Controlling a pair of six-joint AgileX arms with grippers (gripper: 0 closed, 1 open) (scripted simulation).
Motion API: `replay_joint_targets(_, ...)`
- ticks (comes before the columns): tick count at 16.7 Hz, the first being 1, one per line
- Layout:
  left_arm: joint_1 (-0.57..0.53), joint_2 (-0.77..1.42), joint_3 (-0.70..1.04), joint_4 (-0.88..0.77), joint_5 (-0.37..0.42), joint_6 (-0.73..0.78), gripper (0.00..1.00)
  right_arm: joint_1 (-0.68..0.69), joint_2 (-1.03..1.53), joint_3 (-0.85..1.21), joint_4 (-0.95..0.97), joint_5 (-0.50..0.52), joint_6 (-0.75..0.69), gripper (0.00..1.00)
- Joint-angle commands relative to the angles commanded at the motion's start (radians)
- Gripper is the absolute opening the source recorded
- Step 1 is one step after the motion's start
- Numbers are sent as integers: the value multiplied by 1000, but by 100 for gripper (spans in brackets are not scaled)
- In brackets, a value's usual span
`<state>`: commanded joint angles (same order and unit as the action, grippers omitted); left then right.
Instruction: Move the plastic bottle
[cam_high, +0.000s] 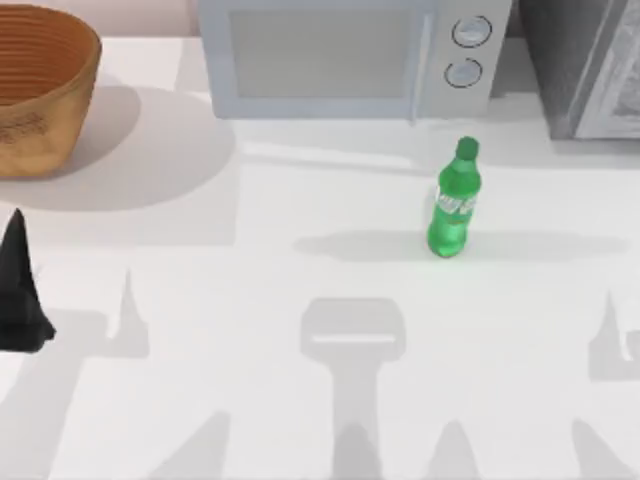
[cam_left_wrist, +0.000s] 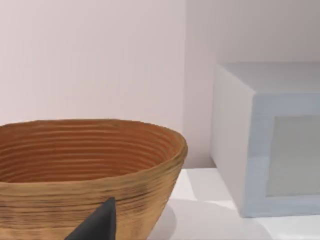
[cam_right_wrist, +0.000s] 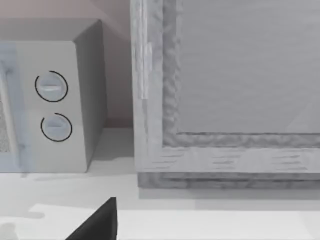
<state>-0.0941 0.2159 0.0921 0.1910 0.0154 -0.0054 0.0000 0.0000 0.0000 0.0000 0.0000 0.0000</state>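
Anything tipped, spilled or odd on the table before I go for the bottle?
Nothing stands out. The plastic bottle stands upright, capped, on the table in front of the microwave. The basket sits upright at the far left. Left tool waits at the left edge.

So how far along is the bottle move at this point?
Nothing looks done: the plastic bottle stands upright on the table before the microwave, no gripper touching it. The left gripper sits at the table's left edge, below the basket. Reach, grasp and move all remain.
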Motion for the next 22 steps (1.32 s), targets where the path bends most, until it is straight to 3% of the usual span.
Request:
replay_joint_targets(4, -118, 350, 112, 250, 11, 3, 100, 0, 0, 0, 0, 0, 0, 100)
replay_joint_targets(15, -483, 1599, 447, 1020, 37, 17, 100, 0, 0, 0, 0, 0, 0, 100)
replay_joint_targets(22, -642, 2073, 612, 1371, 50, 17, 100, 0, 0, 0, 0, 0, 0, 100)
